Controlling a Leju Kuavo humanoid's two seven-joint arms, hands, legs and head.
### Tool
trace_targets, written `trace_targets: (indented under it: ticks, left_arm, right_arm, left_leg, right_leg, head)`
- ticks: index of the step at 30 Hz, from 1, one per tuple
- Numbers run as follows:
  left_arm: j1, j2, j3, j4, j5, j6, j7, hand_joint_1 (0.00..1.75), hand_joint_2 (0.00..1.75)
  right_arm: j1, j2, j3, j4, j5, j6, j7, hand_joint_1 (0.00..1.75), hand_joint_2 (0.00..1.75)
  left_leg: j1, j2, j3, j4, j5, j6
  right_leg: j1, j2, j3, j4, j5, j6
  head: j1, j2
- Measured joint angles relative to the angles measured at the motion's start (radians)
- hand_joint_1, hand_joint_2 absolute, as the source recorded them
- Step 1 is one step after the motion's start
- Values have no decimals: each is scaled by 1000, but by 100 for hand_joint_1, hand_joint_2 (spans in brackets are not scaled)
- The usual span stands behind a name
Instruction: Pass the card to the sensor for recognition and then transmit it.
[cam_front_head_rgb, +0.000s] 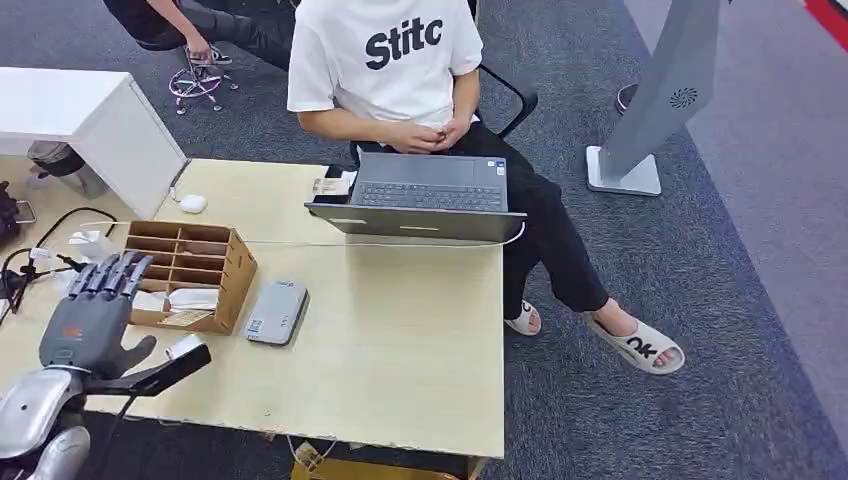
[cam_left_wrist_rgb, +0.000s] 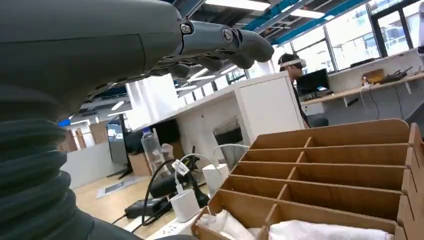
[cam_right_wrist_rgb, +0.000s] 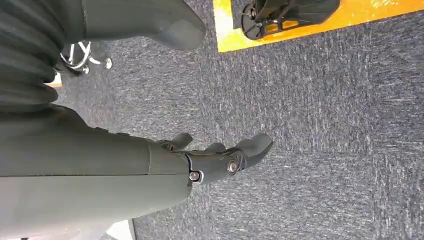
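The card (cam_front_head_rgb: 186, 318) appears to be the pale flat piece lying in the front compartment of the wooden divider box (cam_front_head_rgb: 190, 275), at the box's near edge beside some white wrapped items (cam_front_head_rgb: 192, 298); it is too small to read, so that identification is a judgement; in the left wrist view the same box shows white bundles (cam_left_wrist_rgb: 320, 231) in its nearest slots and no card can be made out. The sensor is most likely the flat grey reader (cam_front_head_rgb: 277, 311) lying on the worktop (cam_front_head_rgb: 400, 350) just beside the box; a laptop (cam_front_head_rgb: 425, 200) sits at the far edge in front of a seated person (cam_front_head_rgb: 385, 60). The left hand (cam_front_head_rgb: 95, 315) hovers beside the box on the side away from the reader, fingers (cam_front_head_rgb: 110, 275) spread and straight, released and grasping nothing; the right hand (cam_right_wrist_rgb: 210, 160) hangs over the carpet with fingers open and extended and nothing in them. The main risk lies in the pickup; the card lies flat and thin among soft wrappings inside a walled slot, so broad fingers may catch the partition, drag a wrapper out instead, or push the card deeper; the light box could slide toward the reader if nudged; cables (cam_front_head_rgb: 40, 260) lie near the wrist and could snag; a card pinched by a corner may tilt and miss the reader's face.
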Motion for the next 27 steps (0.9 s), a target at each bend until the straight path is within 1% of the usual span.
trace_targets:
  ticks: [4,10,15,21,25,27]
  left_arm:
    - [0,0,-5,12,-5,0,10,0,175]
    - [-2,0,-10,33,-39,14,28,0,175]
    - [-3,-3,-16,56,-96,71,40,0,175]
    - [-9,-22,-22,90,-104,99,37,0,175]
    - [-9,-22,-22,91,-104,99,36,0,175]
    - [-20,-37,-24,114,-105,108,26,0,175]
  right_arm:
    - [0,0,0,0,2,0,0,0,175]
    - [0,0,0,0,4,2,-4,0,175]
    - [0,0,0,0,6,2,-6,0,175]
    - [0,0,2,0,15,2,-6,0,175]
    - [0,0,2,0,15,2,-6,0,175]
    - [0,0,2,0,18,2,-6,0,175]
  left_leg:
    - [0,0,0,0,0,0]
    - [0,0,0,0,0,0]
    - [0,0,0,0,0,0]
    - [0,0,0,0,0,0]
    - [0,0,0,0,0,0]
    - [0,0,0,0,0,0]
  right_leg:
    - [0,0,0,0,0,0]
    - [0,0,0,0,0,0]
    - [0,0,0,0,0,0]
    - [0,0,0,0,0,0]
    - [0,0,0,0,0,0]
    - [0,0,0,0,0,0]
  head:
    - [0,0]
    - [0,0]
    - [0,0]
    - [0,0]
    - [0,0]
    - [0,0]
